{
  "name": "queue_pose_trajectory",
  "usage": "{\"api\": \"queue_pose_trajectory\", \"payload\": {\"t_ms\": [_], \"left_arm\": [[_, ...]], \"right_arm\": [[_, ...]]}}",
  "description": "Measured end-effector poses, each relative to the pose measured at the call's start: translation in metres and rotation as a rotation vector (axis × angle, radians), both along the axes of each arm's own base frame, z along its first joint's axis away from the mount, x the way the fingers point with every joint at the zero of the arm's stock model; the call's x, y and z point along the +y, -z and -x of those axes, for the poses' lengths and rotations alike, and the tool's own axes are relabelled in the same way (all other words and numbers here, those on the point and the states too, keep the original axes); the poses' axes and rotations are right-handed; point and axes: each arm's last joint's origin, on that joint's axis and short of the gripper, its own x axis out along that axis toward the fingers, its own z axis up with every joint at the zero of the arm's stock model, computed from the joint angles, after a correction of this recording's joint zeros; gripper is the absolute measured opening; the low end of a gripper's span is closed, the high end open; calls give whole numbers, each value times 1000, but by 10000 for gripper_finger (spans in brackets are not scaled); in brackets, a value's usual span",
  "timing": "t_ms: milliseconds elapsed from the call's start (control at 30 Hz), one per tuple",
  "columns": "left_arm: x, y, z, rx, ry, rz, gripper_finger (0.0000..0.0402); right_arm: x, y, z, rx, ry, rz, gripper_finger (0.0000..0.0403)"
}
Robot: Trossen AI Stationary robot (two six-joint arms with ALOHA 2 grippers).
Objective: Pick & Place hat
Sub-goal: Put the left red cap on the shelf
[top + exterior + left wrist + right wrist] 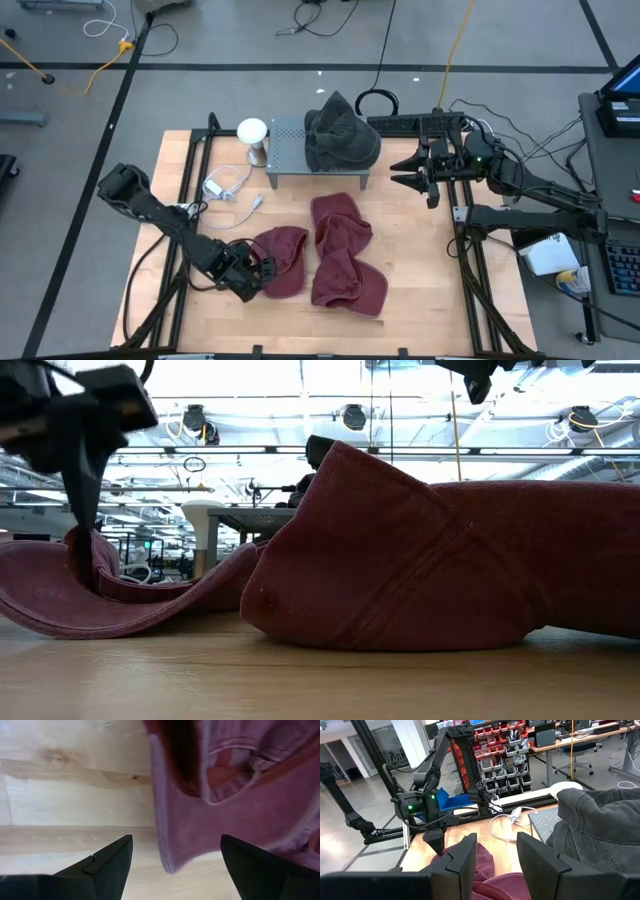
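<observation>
Left claw (262, 272) wide open, straddling edge of maroon hat (283, 258) on worktop (420, 270). Right claw (408, 172) open, empty, beside grey hat (340, 136) on stand (290, 150). No legible writing.

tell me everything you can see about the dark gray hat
The dark gray hat is soft, thick cloth, crumpled into a peaked heap. It sits on the small gray metal stand at the table's far side, covering its right half. Nothing grips it; the right gripper, open, is beside it, apart.

Maroon hats (335, 262), dark grey hat (341, 134), light wooden table (420, 270).
</observation>
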Motion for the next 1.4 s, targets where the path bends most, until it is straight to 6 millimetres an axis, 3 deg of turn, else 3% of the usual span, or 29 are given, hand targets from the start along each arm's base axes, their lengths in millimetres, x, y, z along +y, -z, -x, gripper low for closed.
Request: {"api": "queue_pose_trajectory", "payload": {"t_ms": [200,500,633,900,1100,1267,1400], "left_arm": [[2,13,3,-27,2,17,296],[2,15,2,-59,25,-2,270],[3,15,2,-59,35,-7,230],[3,16,3,-46,13,-4,104],[4,16,3,-59,1,-21,16],[6,14,1,-116,-46,-84,14],[8,12,0,-152,-53,-136,10]], "right_arm": [[0,0,0,-1,0,0,132],[0,0,0,-1,0,-1,132],[0,0,0,-1,0,0,132],[0,0,0,-1,-1,-3,132],[0,0,0,3,13,-154,132],[0,0,0,5,18,-210,146],[0,0,0,5,19,-215,185]]}}
